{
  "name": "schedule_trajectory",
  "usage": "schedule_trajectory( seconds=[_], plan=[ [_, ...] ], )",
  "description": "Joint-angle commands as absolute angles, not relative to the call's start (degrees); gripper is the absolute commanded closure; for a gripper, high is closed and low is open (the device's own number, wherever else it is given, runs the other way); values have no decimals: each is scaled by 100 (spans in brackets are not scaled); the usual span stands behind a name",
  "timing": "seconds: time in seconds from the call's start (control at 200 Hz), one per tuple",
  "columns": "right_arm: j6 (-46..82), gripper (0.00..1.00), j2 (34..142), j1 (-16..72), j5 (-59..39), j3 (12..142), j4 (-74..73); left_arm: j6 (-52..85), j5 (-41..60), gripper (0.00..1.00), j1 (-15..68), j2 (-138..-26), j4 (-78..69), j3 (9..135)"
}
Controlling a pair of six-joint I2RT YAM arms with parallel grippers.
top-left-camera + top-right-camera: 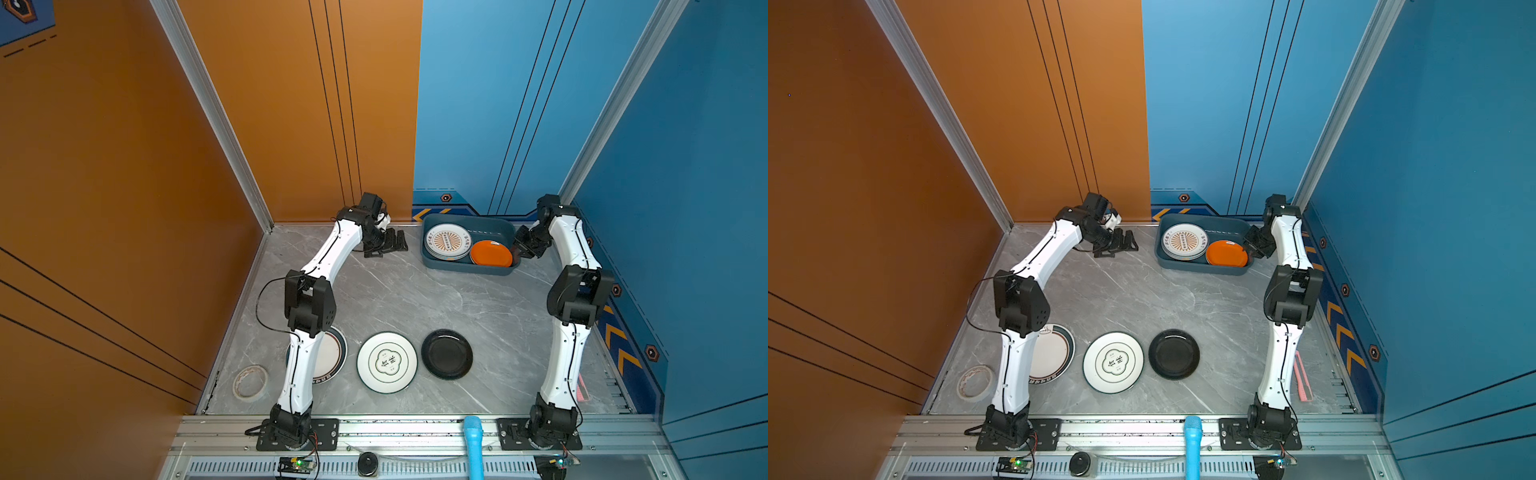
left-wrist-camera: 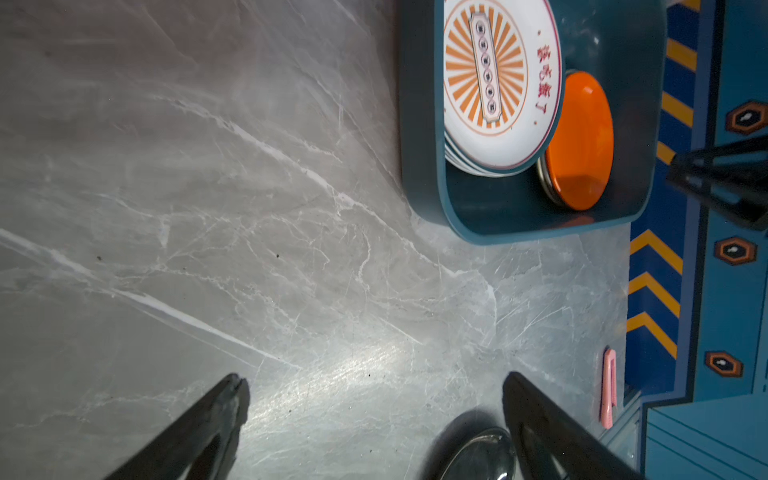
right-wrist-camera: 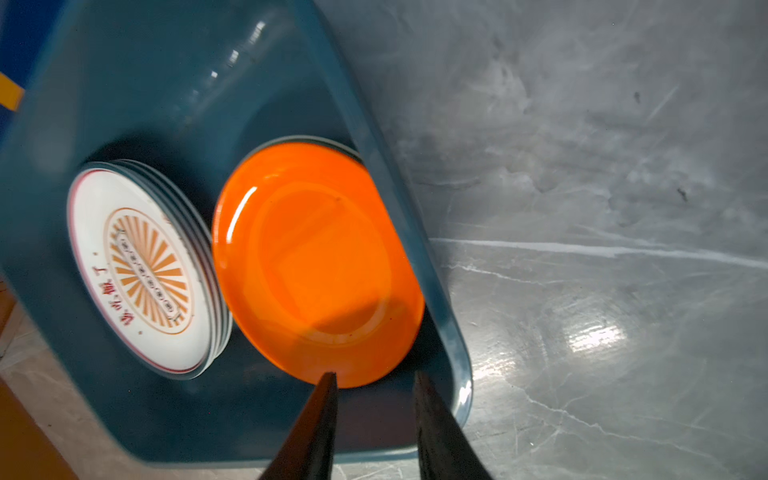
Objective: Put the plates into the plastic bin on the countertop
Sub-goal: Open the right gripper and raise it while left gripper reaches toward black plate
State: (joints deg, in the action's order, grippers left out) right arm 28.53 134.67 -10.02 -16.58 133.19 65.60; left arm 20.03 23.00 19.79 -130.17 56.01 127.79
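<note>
placing step looks done: the glossy orange plate rests in the smooth teal bin, just ahead of my right tool, jaws parted, empty. left tool gapes wide over marbled surface. next i'd reach well back toward my bases for the shallow black plate.

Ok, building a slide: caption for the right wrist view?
Right gripper, jaws apart, hovers over the orange plate lying beside a plate stack in the bin.

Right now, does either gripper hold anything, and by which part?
Nothing is held: the left gripper and right gripper are both open and empty.
</note>
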Motion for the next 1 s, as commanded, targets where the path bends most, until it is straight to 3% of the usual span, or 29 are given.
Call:
schedule_trajectory(
  seconds=[0.0,0.671,0.976,0.996],
  plan=[
    [2777,65,13034,-943,-1882,13645,6724,1592,2848,2,2215,-12445,5658,12450],
    [2351,64,11373,-634,-2119,11767,6557,560,3728,0,3674,-11633,5390,10116],
    [2220,64,10952,-580,-2197,11193,6539,275,4029,13,4125,-12086,5364,9870],
    [2203,64,10929,-580,-2205,11163,6539,259,4049,17,4141,-12116,5365,9870]
  ],
)
